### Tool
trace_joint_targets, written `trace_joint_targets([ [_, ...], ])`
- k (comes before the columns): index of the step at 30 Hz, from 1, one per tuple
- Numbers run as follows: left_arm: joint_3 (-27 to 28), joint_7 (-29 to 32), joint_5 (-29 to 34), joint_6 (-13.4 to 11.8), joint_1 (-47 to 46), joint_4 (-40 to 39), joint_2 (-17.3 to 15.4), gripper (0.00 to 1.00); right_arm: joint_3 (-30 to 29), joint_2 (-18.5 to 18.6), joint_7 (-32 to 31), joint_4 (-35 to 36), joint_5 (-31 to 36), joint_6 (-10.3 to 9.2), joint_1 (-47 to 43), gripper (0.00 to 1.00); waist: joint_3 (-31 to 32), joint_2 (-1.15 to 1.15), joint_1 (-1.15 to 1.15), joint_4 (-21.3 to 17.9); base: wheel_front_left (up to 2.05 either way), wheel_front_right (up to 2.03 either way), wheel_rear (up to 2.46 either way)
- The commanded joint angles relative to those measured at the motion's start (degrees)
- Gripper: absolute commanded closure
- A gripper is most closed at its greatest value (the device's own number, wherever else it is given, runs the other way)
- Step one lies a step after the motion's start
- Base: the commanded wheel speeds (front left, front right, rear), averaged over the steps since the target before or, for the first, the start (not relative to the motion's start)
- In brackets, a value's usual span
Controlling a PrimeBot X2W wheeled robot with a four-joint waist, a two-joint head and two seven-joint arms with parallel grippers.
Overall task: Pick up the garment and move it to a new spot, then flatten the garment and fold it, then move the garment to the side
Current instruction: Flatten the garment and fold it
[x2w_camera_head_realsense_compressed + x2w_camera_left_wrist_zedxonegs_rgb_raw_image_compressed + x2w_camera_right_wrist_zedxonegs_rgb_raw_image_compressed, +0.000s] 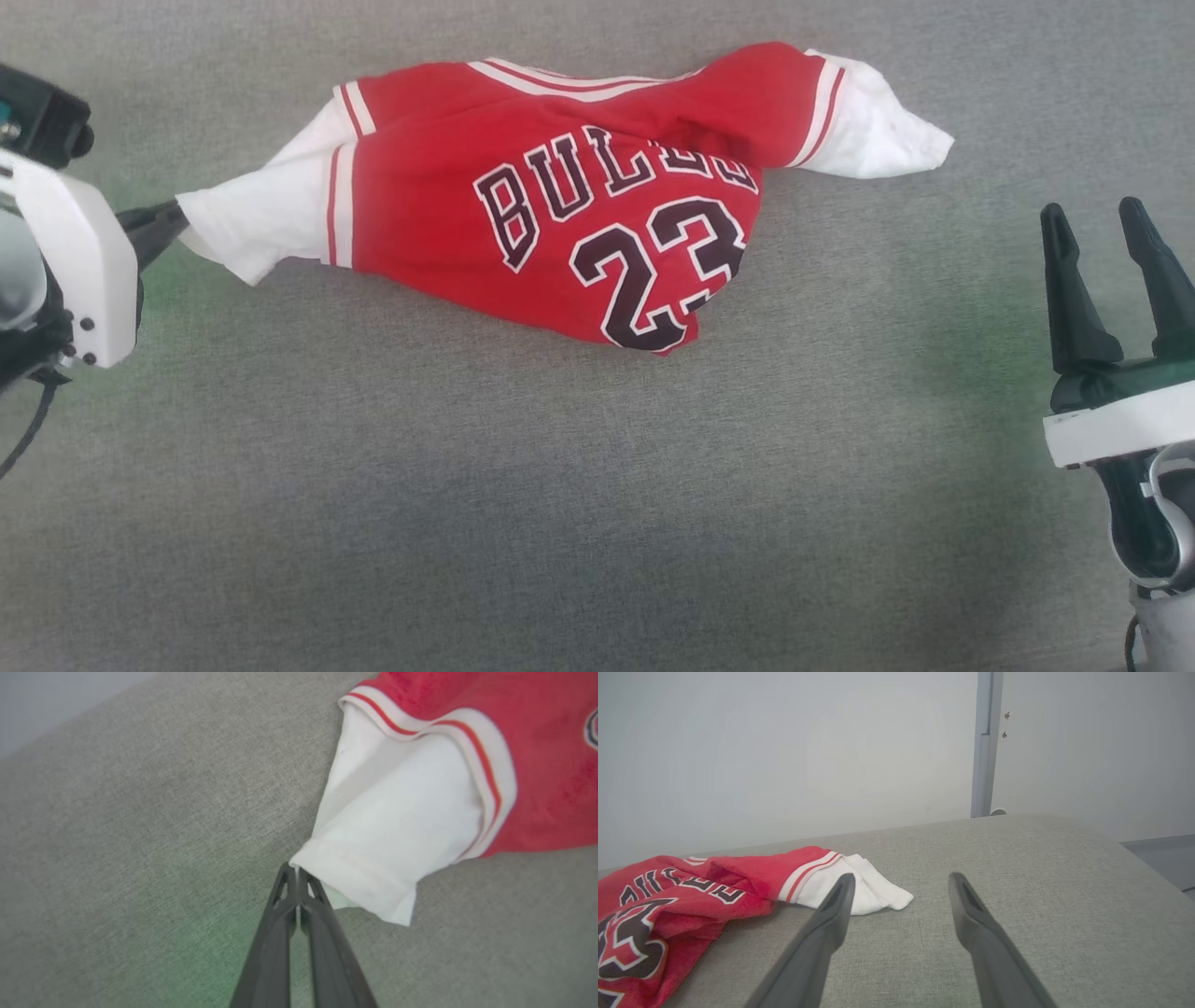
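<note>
Lying crumpled on the grey cloth-covered bench (pixel 597 523), the garment (pixel 560 215) runs with its long axis from 9 o'clock to 3 o'clock across the upper half of the head view. The "BULLS" and "23" print faces up, and there is a white sleeve at each end.

The left jaws come in from 9 o'clock along that same axis and are closed together, with the corner of the near sleeve's cuff (pixel 369 882) nipped at their tips. In the left wrist view the hold looks thin, with only the cuff's edge between the tips. The right jaws stand wide apart and hold nothing, at about 4 o'clock in the head view with the fingers pointing to 12. The far sleeve (pixel 878 131) lies toward 11 o'clock from them, with bare bench between.

The left arm is therefore the nearer one and has its end in hand. Moving the shirt to a new spot would likely turn on a pull toward 9 o'clock, in line with its length, or on the right arm reaching to 11 o'clock for the other sleeve. With so slight a bite, the cuff could slip out.
</note>
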State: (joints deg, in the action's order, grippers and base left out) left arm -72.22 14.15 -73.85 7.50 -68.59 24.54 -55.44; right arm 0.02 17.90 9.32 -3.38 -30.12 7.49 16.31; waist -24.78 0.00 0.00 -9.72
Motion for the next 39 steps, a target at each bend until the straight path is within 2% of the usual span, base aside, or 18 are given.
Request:
trace_joint_targets([
  [1, -0.15, -1.61, 0.99, -0.06, 0.98, 1.42, 0.75, 1.00, -0.17, 0.07, -0.49, 0.81, 0.22, 0.00, -0.58, 0.00, -0.53, 0.00, 0.00, 0.27, 0.00, 0.00, 0.00],
  [10, -0.69, -9.74, 2.59, -0.06, 3.53, 8.91, 5.26, 0.98, 0.91, 0.81, -3.42, 2.50, 1.53, 0.00, -0.80, 0.00, -1.02, 0.00, 0.00, 0.68, 0.00, 0.00, 0.00],
  [11, -0.66, -10.95, 2.36, -0.06, 3.78, 9.37, 5.66, 0.80, 1.06, 1.04, -3.79, 2.51, 1.77, 0.00, -0.88, 0.00, -0.80, 0.00, 0.00, 0.84, 0.00, 0.00, 0.00],
  [12, -0.66, -12.15, 1.90, -0.06, 4.28, 9.85, 6.04, 0.19, 1.34, 1.19, -4.14, 2.53, 1.97, 0.00, -0.96, 0.00, -0.46, 0.00, 0.00, 1.02, 0.00, 0.00, 0.00],
  [13, -0.68, -13.45, 1.87, -0.06, 4.71, 10.05, 6.21, 0.05, 1.62, 1.42, -4.58, 2.63, 2.14, 0.00, -0.99, 0.00, -0.09, 0.00, 0.00, 1.21, 0.00, 0.00, 0.00],
  [14, -0.63, -14.96, 2.00, -0.06, 5.05, 10.30, 6.30, 0.00, 1.89, 1.73, -5.03, 2.71, 2.22, 0.00, -1.06, 0.00, 0.39, 0.00, 0.00, 1.48, 0.00, 0.00, 0.00],
  [17, -0.38, -21.86, 2.04, -0.06, 7.35, 11.45, 7.01, 0.00, 2.99, 3.53, -7.22, 3.07, 2.67, 0.00, -1.89, 0.00, 2.78, 0.00, 0.00, 3.00, 0.00, 0.00, 0.00],
  [18, -0.38, -21.86, 2.04, -0.06, 7.35, 11.45, 7.01, 0.00, 2.99, 3.53, -7.22, 3.07, 2.67, 0.00, -1.89, 0.00, 2.78, 0.00, 0.00, 3.00, 0.00, 0.00, 0.00],
  [21, 0.80, -27.07, 2.25, -0.44, 9.49, 12.79, 8.48, 0.00, 3.62, 5.33, -9.19, 3.39, 2.72, 0.00, -2.33, 0.00, 4.78, 0.00, 0.00, 4.49, 0.00, 0.00, 0.00],
  [25, 4.61, -29.33, 4.55, -3.54, 13.10, 11.13, 10.73, 0.00, 4.46, 8.23, -12.33, 3.99, 2.50, 0.00, -3.03, 0.00, 6.83, 0.00, 0.00, 6.58, 0.00, 0.00, 0.00],
  [27, 10.77, -29.45, 7.47, -5.93, 15.12, 7.48, 11.88, 0.00, 4.84, 10.07, -14.47, 4.16, 2.02, 0.00, -2.99, 0.00, 7.28, 0.00, 0.00, 7.64, 0.00, 0.00, 0.00],
  [31, 25.78, -29.36, 15.97, -11.14, 25.54, -1.94, 15.30, 0.00, 6.62, 14.93, -19.40, 4.39, 0.74, 0.00, -1.92, 0.00, 7.37, 0.00, 0.00, 9.72, 0.00, 0.00, 0.00],
  [34, 36.81, -29.38, 23.90, -14.26, 34.11, -10.06, 19.23, 0.00, 9.36, 19.82, -24.18, 4.29, -0.92, 0.00, -0.21, 0.00, 6.63, 0.00, 0.00, 11.17, 0.00, 0.00, 0.00],
  [37, 45.46, -29.38, 31.44, -15.27, 43.08, -16.69, 23.69, 0.00, 12.41, 24.51, -29.63, 3.92, -4.72, 0.00, 2.40, 0.00, 5.53, 0.00, 0.00, 12.54, 0.00, 0.00, 0.00],
  [39, 49.91, -29.38, 35.24, -14.52, 47.29, -19.95, 26.89, 0.00, 14.19, 27.57, -33.02, 3.49, -7.65, -0.01, 4.68, 0.00, 4.49, 0.00, 0.00, 13.44, 0.00, 0.00, 0.00],
])
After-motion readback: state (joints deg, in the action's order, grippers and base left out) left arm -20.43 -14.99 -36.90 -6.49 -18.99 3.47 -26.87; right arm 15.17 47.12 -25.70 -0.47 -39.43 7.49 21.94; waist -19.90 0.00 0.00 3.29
